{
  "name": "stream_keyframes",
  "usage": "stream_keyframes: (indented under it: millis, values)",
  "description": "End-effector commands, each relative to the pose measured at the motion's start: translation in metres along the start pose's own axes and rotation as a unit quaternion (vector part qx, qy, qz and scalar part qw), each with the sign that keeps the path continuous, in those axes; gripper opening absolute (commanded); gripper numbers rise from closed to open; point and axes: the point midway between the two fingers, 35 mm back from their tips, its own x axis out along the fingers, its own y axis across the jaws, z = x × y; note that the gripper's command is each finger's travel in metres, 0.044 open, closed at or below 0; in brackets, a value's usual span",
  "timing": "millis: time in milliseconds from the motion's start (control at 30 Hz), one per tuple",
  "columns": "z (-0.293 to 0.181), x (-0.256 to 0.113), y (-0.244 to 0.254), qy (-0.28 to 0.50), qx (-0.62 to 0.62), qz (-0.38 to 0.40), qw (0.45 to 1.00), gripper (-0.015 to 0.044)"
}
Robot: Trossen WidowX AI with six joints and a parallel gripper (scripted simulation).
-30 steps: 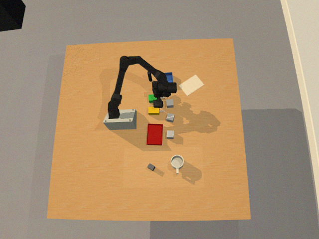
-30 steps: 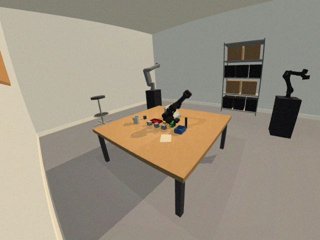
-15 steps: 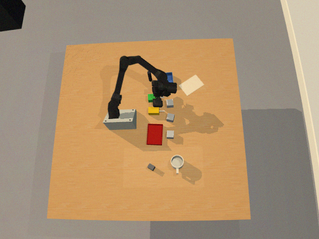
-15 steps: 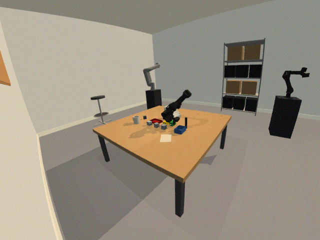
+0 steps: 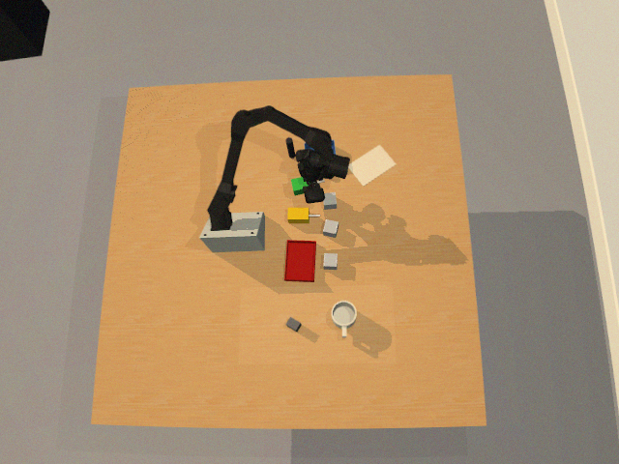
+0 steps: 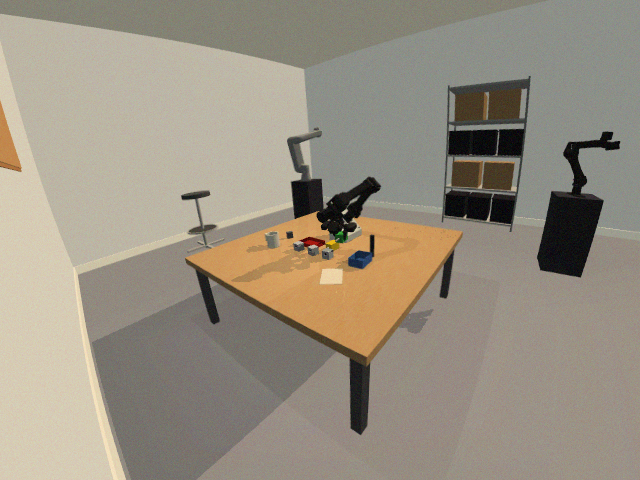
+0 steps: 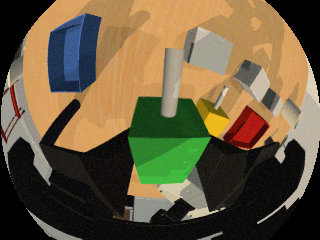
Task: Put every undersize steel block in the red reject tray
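My gripper (image 5: 307,184) (image 6: 340,232) (image 7: 163,130) is shut on the green gauge (image 5: 298,186) (image 6: 340,237) (image 7: 167,157) by its block-shaped handle. The gauge is raised above the table, its grey pin pointing away from the arm base. Three steel blocks stand in a row: one (image 5: 330,200) (image 6: 327,254) (image 7: 210,51) near the gauge, a middle one (image 5: 330,228) (image 6: 313,250) (image 7: 254,81), and a far one (image 5: 330,261) (image 6: 298,246) beside the red tray (image 5: 300,261) (image 6: 312,241) (image 7: 249,128). The tray is empty. The bores cannot be judged.
A yellow gauge (image 5: 298,215) (image 6: 332,245) (image 7: 217,124) lies between the green gauge and red tray. A blue tray (image 6: 360,260) (image 7: 89,57) and an upright black post (image 5: 290,148) (image 6: 372,245) stand nearby. A mug (image 5: 343,314), a small dark block (image 5: 293,324) and white paper (image 5: 373,165) lie farther out.
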Motion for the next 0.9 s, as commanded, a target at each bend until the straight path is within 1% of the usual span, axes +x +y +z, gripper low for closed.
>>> stream_keyframes:
  millis: [0,100,233,367,533,600,667,867]
  values:
    - [0.029,-0.011,-0.028,-0.015,-0.107,-0.025,0.994,0.0000]
    - [0.054,-0.018,-0.052,-0.023,-0.203,-0.047,0.978,0.0000]
    - [0.083,-0.027,-0.087,-0.027,-0.327,-0.081,0.941,0.0000]
    - [0.109,-0.034,-0.124,-0.022,-0.444,-0.115,0.888,0.0000]
    - [0.135,-0.042,-0.172,-0.004,-0.570,-0.156,0.807,0.0000]
    - [0.142,-0.044,-0.189,0.005,-0.609,-0.170,0.775,0.0000]
    - [0.146,-0.045,-0.199,0.011,-0.631,-0.177,0.755,0.0000]
    - [0.147,-0.045,-0.200,0.012,-0.634,-0.178,0.752,0.0000]
